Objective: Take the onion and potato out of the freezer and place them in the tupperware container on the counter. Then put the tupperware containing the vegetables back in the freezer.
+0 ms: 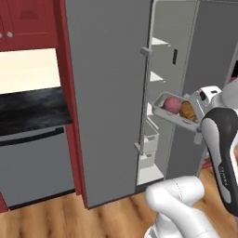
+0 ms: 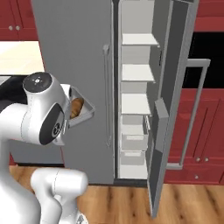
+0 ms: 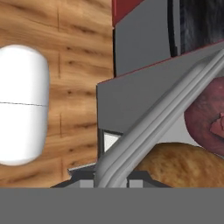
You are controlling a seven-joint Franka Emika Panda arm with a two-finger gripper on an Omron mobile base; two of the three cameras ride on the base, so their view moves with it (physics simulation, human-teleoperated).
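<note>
**Hidden and cut-off parts**

In the left base view the near end of the tub [image 1: 163, 111] is covered by the white hand, so where it is gripped cannot be seen. The potato [image 1: 188, 111] is partly behind the rim, and the onion [image 1: 172, 104] sits half below it.

In the right base view the arm hides most of the tub [image 2: 84, 111]; a corner and a sliver of potato [image 2: 77, 107] show.

In the hand view the potato [image 3: 183, 166] is cut by the bottom band, the onion [image 3: 208, 120] by the right edge, and the rim [image 3: 166, 118] runs out of frame.

The freezer [image 1: 107, 93] is cropped at the top. The surface [image 1: 32, 107] is cut at the left edge.
</note>
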